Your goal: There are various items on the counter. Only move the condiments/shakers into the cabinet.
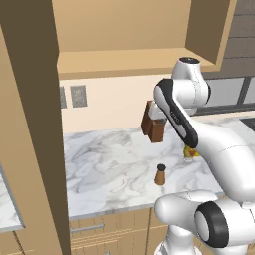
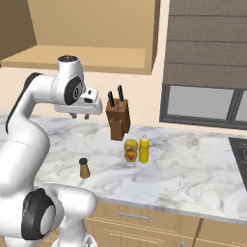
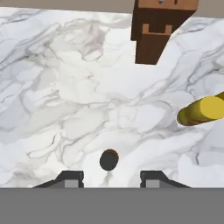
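My gripper (image 2: 80, 116) hangs open high above the counter (image 2: 183, 169), nothing between its fingertips. Straight below it stands the tiny brown shaker with a black top (image 3: 109, 159), upright near the counter's front edge (image 1: 160, 175) (image 2: 84, 168). The yellow squeeze bottle (image 2: 144, 149) and the yellow-orange jar (image 2: 130, 151) stand side by side to the shaker's right; the bottle (image 3: 203, 110) also shows in the hand view. In the left base view my arm hides most of them. The cabinet (image 2: 87, 55) is open above, its shelf (image 1: 124, 60) bare.
The brown knife block (image 2: 118, 119) with black handles stands at the back of the counter against the wall, just right of my hand (image 1: 154, 127) (image 3: 157, 26). A tall wooden panel (image 1: 40, 124) rises at the left. Drawer fronts (image 2: 135, 217) sit below the counter.
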